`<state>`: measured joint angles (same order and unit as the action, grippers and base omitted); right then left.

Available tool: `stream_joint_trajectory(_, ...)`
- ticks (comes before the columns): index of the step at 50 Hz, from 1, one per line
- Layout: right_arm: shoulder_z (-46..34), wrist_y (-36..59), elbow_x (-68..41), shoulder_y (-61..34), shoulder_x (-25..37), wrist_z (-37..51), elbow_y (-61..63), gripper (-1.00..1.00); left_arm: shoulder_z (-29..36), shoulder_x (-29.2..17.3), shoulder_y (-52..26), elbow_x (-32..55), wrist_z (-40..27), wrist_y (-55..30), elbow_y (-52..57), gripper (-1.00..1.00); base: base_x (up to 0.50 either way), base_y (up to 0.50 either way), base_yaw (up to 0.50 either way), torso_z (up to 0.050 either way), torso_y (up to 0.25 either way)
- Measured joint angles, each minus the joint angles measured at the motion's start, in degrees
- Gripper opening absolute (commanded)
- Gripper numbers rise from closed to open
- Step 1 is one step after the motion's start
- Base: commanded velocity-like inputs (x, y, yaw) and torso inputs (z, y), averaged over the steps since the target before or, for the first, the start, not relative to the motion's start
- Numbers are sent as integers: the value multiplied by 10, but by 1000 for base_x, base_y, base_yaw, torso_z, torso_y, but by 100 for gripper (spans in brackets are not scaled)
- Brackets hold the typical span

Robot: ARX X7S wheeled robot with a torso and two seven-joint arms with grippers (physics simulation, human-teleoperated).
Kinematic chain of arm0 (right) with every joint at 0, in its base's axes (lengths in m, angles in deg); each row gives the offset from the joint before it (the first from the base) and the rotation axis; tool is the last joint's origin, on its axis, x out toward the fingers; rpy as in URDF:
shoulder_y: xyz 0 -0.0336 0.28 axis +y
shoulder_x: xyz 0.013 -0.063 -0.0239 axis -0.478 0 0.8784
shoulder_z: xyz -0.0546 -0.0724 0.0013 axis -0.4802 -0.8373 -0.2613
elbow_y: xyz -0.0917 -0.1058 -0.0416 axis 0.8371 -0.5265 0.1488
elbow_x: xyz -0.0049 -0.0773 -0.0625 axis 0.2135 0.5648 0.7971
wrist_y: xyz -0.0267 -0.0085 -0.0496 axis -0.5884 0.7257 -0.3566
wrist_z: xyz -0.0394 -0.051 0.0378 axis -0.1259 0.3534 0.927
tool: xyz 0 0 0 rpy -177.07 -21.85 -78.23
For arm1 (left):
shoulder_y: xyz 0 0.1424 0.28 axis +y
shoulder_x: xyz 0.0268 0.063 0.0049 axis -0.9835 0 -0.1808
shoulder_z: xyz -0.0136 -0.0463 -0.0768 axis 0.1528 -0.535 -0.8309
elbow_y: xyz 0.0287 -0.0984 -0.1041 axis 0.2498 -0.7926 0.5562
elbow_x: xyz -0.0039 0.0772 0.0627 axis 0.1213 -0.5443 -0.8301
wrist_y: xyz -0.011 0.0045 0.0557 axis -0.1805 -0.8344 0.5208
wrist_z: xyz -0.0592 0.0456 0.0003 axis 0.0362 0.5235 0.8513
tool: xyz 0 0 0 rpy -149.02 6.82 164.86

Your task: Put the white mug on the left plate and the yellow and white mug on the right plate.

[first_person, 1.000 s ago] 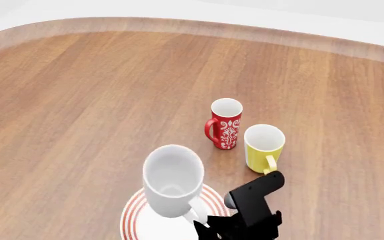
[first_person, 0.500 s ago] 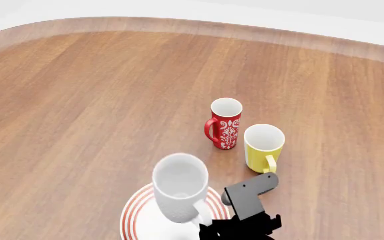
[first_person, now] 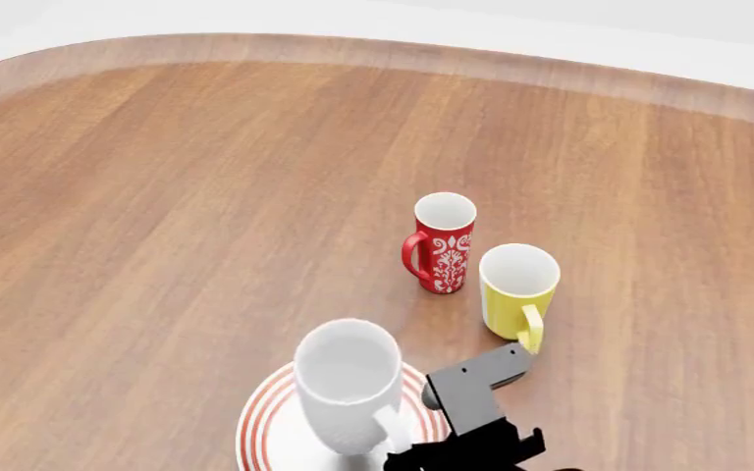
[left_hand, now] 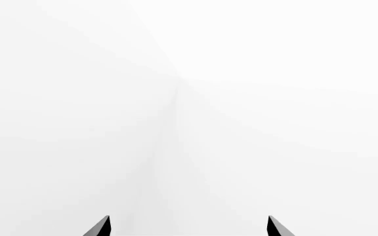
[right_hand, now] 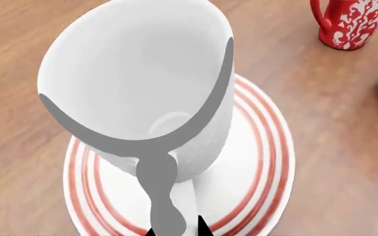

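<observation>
The white mug (first_person: 345, 392) stands slightly tilted over a red-ringed white plate (first_person: 266, 422) at the near edge of the head view; I cannot tell if its base touches. My right gripper (first_person: 410, 453) is shut on its handle (first_person: 391, 427). The right wrist view looks down into the white mug (right_hand: 136, 73) above the plate (right_hand: 267, 162), with the right gripper (right_hand: 175, 230) on the handle. The yellow and white mug (first_person: 518, 285) stands upright to the right. No second plate shows. The left gripper (left_hand: 189, 228) is open against blank white.
A red mug with a white pattern (first_person: 443, 242) stands just left of the yellow mug and behind the plate. The wooden table (first_person: 154, 216) curves away at the back. The right arm's black wrist link (first_person: 475, 378) hangs close to the yellow mug's handle.
The right gripper has lowered the white mug toward the plate and brought it more upright. The red and yellow mugs have not moved.
</observation>
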<state>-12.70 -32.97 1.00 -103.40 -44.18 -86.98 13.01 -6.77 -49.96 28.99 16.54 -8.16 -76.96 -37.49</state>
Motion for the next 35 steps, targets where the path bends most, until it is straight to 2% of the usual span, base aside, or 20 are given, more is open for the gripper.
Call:
stream_joint_trajectory(3,-1,1,0,-1,-2,1,-2,-100,0,0,1,0,0,1,0,100,0,0,0,0,0)
stream_joint_trajectory(4,-1,0,0,-1,-2,1,-3,100,0,0,2,0,0,2,0,100,0,0,0,0,0)
stream_joint_trajectory(15,6,9,-10,11,6,9,30,100,-2,0,7,2,0,6,2,100,0,0,0,0,0)
stream_joint_trajectory(35,86,83,-88,125,108,60,285,100,6,-7,-2,0,-8,3,0,100,0,0,0,0,0)
